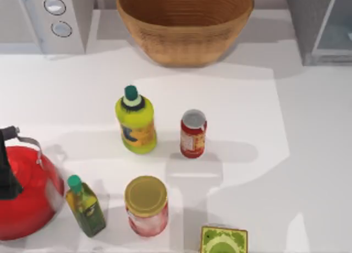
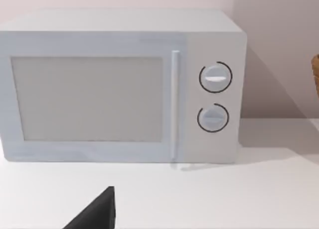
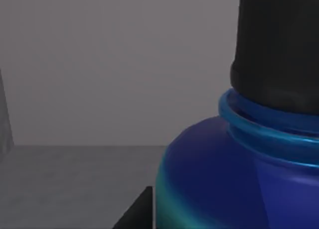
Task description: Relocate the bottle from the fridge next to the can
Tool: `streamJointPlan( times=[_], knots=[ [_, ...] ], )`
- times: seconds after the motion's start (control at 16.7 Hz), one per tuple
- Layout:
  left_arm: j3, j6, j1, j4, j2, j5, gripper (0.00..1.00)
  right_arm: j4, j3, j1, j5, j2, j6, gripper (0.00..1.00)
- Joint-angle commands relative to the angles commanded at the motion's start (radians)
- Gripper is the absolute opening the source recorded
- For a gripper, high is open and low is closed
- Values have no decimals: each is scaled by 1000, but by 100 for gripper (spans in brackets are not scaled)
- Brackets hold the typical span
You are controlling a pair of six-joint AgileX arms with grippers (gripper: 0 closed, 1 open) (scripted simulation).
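— Where's the stout bottle with the blue shoulder and black cap (image 3: 239, 179)?
— Inside the grey box fridge (image 1: 322, 22), right against the right wrist camera. Whether either gripper's closed, I can't tell.
— And the red can with the silver top (image 1: 193, 133)?
— Mid-table.

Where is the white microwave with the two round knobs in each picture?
Top view: the microwave sits in the far left corner of the table, its knobs facing the camera.
Left wrist view: the microwave stands straight ahead, door and both knobs plain.
Right wrist view: not in it.
Shared landmark: the woven basket, whose edge peeks in beside the microwave.
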Motion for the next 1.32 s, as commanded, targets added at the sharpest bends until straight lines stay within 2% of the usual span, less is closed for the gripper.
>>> streamJointPlan(
  times=[0.48,0.9,1.32],
  knots=[
    [0,0,0,0,0,0,100,-3,0,-4,0,-6,1,0],
    [0,0,0,0,0,0,100,-143,21,-3,-1,-123,3,0],
    [0,0,0,0,0,0,100,-124,-19,-10,-6,-149,4,0]
  ],
)
